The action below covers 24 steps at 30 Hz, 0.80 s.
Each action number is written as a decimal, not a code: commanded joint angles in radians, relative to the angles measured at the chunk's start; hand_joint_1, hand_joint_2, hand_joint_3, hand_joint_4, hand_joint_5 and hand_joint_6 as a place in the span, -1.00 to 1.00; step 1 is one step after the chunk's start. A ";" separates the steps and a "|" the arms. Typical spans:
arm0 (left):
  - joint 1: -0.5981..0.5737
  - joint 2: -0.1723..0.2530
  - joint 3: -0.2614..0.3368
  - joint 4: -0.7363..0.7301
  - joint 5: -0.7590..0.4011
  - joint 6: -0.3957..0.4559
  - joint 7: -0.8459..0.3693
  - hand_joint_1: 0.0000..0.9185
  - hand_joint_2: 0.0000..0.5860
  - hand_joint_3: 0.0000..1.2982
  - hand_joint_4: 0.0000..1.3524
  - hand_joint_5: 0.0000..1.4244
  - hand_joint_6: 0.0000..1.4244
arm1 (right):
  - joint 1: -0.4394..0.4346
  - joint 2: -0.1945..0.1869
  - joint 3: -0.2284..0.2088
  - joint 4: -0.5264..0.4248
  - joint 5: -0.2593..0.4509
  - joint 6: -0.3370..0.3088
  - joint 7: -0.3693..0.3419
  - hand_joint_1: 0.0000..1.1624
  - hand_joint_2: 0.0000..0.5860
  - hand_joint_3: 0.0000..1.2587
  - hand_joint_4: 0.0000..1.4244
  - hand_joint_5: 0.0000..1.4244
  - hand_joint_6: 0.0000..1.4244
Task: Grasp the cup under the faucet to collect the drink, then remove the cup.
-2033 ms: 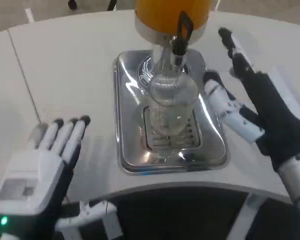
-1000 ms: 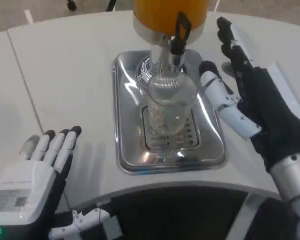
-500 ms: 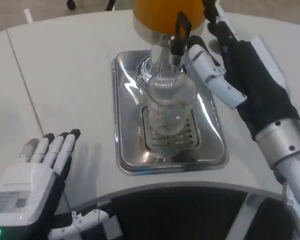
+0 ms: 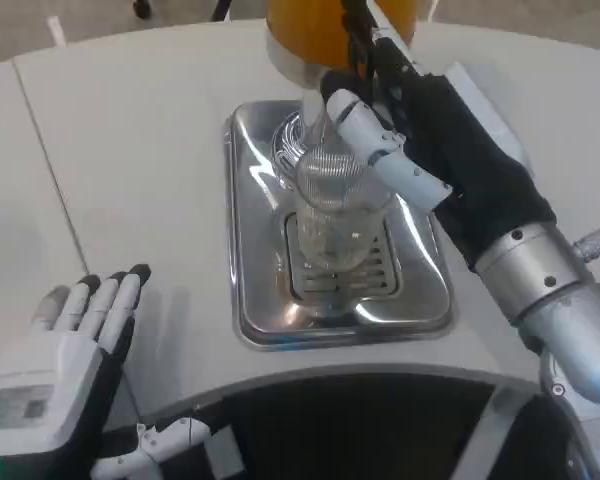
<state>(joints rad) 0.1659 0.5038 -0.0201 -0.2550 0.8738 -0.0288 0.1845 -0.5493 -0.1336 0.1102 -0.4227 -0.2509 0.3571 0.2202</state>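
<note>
Reaching across the top of the clear cup [image 4: 335,215], which stands on the drip tray [image 4: 255,300] under the faucet [image 4: 358,40], the spread right robot hand [image 4: 420,130] could clip its rim and tip it, while the left robot hand [image 4: 65,345] hovers spread over the near-left bench [image 4: 130,150].

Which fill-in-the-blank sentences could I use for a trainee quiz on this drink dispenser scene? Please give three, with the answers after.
1. The clear ribbed cup stands on the metal ______ under the orange dispenser.
2. The ______ hand is up at the dispenser's faucet, above the cup.
3. The left hand is held over the white ______ with its fingers apart, holding nothing.

Missing words: drip tray; right; table
</note>
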 commanded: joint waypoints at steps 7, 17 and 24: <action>0.003 -0.006 0.005 0.021 -0.012 -0.008 0.020 -1.00 -0.68 -1.00 -1.00 -1.00 -1.00 | 0.011 -0.069 0.033 -0.056 -0.002 0.056 0.060 -0.55 0.88 -0.97 -1.00 -1.00 -0.93; -0.007 -0.021 0.010 0.041 -0.035 -0.002 0.036 -1.00 -0.60 -1.00 -1.00 -1.00 -1.00 | -0.084 -0.166 0.118 -0.011 -0.049 0.124 0.166 -0.66 0.87 -0.93 -1.00 -0.98 -0.91; -0.031 -0.047 0.012 0.060 -0.041 0.016 0.053 -1.00 -0.56 -1.00 -1.00 -1.00 -1.00 | -0.161 -0.236 0.215 0.013 -0.157 0.094 0.209 -0.70 0.86 -0.91 -1.00 -0.97 -0.89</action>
<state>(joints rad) 0.1377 0.4662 -0.0110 -0.2055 0.8301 -0.0229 0.2204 -0.7007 -0.3484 0.2669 -0.4341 -0.3796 0.4547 0.3701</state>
